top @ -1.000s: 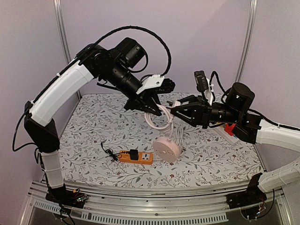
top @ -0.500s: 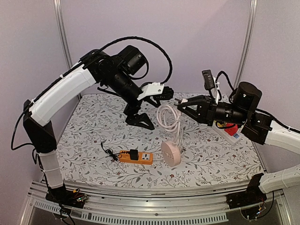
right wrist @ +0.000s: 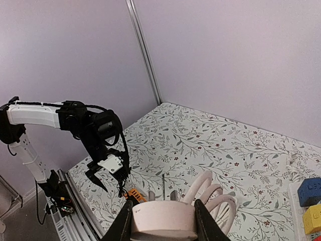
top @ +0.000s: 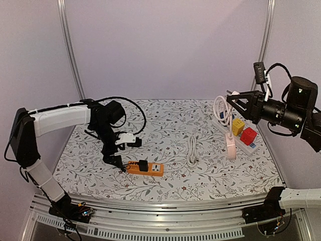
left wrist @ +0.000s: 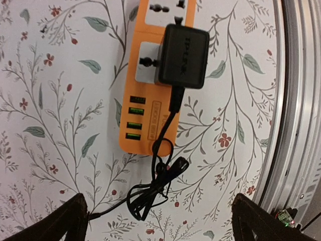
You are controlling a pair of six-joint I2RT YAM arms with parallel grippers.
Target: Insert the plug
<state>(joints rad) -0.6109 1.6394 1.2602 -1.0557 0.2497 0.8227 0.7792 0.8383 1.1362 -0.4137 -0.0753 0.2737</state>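
A round pinkish-white socket block dangles edge-on from its coiled white cable (top: 219, 107). My right gripper (top: 231, 102), raised at the right, is shut on the plug at the cable's end. In the right wrist view the plug (right wrist: 163, 221) fills the gap between the fingers, its metal prongs pointing away, with the cable loops (right wrist: 213, 201) beside it. My left gripper (top: 128, 154) stands wide open and low, at the left end of an orange power strip (top: 150, 168). In the left wrist view that strip (left wrist: 150, 95) carries a black adapter (left wrist: 183, 55); nothing lies between the fingers (left wrist: 55, 221).
A white power strip (top: 251, 145) with yellow (top: 237, 125) and red (top: 248, 135) blocks lies below the hanging socket block at the right. A white cord (top: 192, 150) lies mid-cloth. A bundled black cord (left wrist: 150, 193) trails from the adapter. A metal rail (left wrist: 296, 100) borders the table's near edge.
My left gripper opened, let go of the white cable and dropped left to the orange strip. My right arm swung right and up, carrying the cable and plug along.
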